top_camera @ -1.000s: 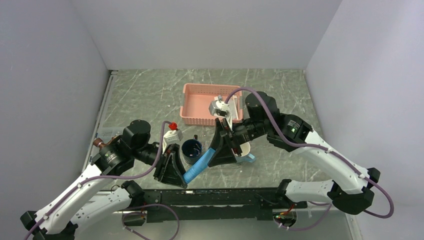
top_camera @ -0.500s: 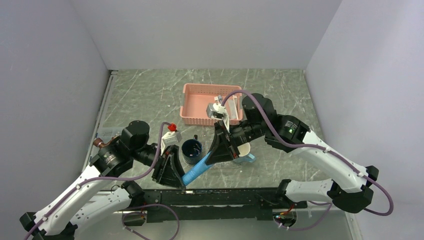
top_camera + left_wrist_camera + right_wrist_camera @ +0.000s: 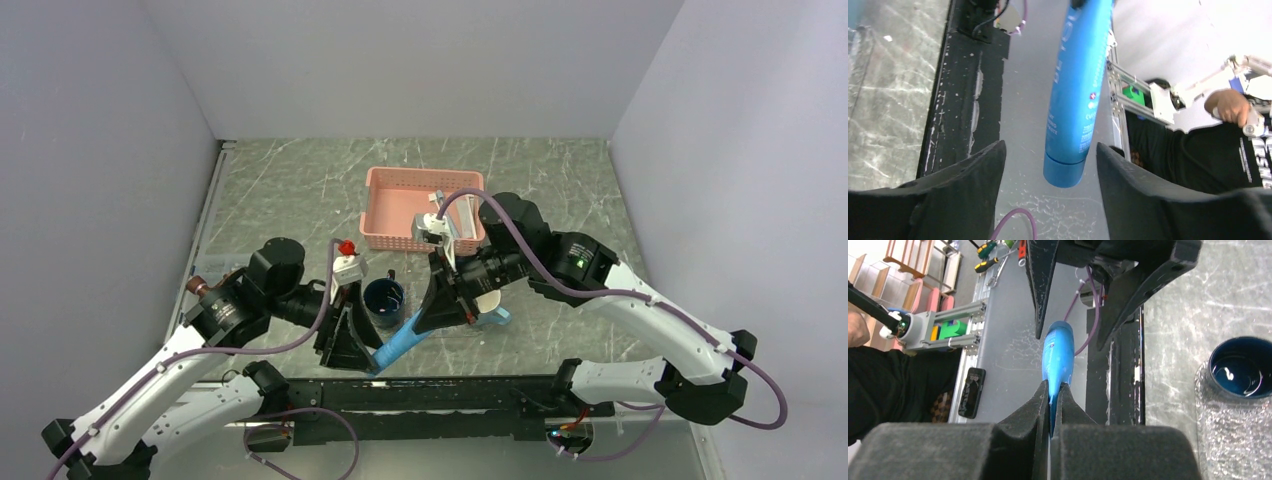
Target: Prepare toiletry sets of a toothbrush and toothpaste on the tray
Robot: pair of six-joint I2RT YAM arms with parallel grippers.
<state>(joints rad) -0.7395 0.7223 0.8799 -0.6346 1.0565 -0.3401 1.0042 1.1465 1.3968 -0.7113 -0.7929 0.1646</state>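
Gripping a plump blue toothpaste tube [image 3: 400, 345] by its flattened end, my right gripper [image 3: 418, 325] is shut tight on it; the right wrist view shows both black pads pressed against the crimped end, with the tube's body running straight out ahead of them

Tube position: held in the air over the near edge of the grey marbled tabletop [image 3: 280, 190], slanting, its round cap end toward the near edge and the flat end up in my right gripper

My left gripper [image 3: 368, 358] stands open. In the left wrist view its two black fingers [image 3: 963, 200] flank the cap end of the toothpaste tube with a clear gap on each side, touching it nowhere

Other items noted:
- round dark blue mug [image 3: 384, 300], upright, toward the near edge, just behind the tube and between my two wrists
- flat clear textured plastic tray [image 3: 1218, 450], lying just beside the mug on its right; I cannot tell whether the two touch. From above it is largely hidden under my right arm. The held tube is not on it
- pink slatted plastic basket [image 3: 395, 205], further toward the far edge, well apart from the tube; my right arm covers its right part
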